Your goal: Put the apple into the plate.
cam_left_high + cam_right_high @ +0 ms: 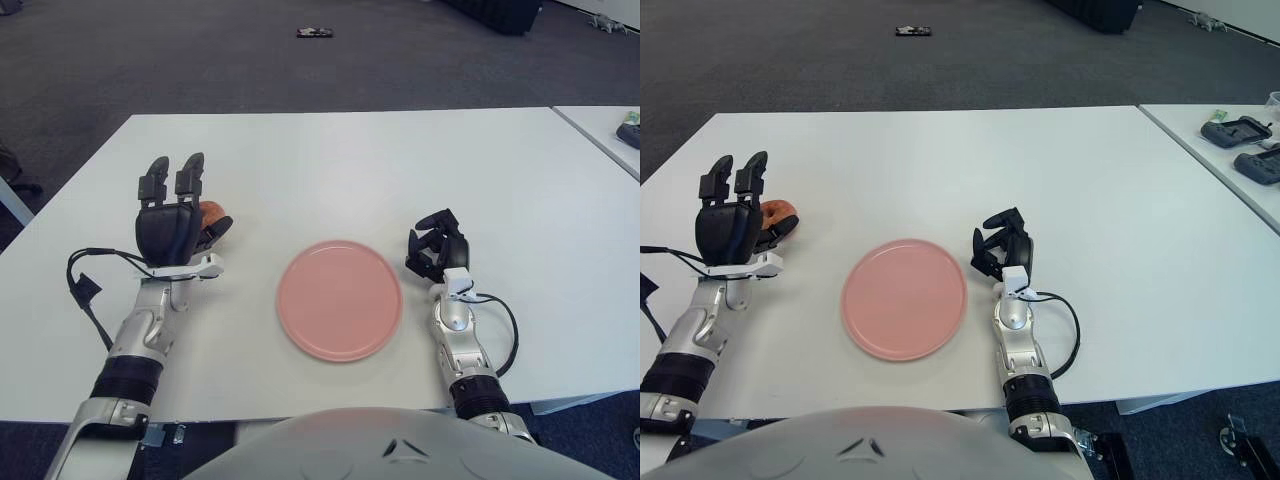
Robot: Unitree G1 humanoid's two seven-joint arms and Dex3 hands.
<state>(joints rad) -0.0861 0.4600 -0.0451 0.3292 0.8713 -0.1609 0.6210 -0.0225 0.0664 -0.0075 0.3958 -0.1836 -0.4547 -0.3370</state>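
Note:
An orange-red apple (212,212) lies on the white table (340,160), left of the pink plate (340,300). Part of it is hidden behind my left hand (178,205). That hand stands right in front of the apple with its fingers stretched straight up and its thumb beside the fruit, gripping nothing. The plate lies flat near the table's front edge and holds nothing. My right hand (436,245) shows just right of the plate, fingers curled with nothing in them.
A black cable (85,285) loops off my left wrist near the table's left edge. A second table at the right carries dark controllers (1240,130). A small dark object (315,33) lies on the carpet far behind.

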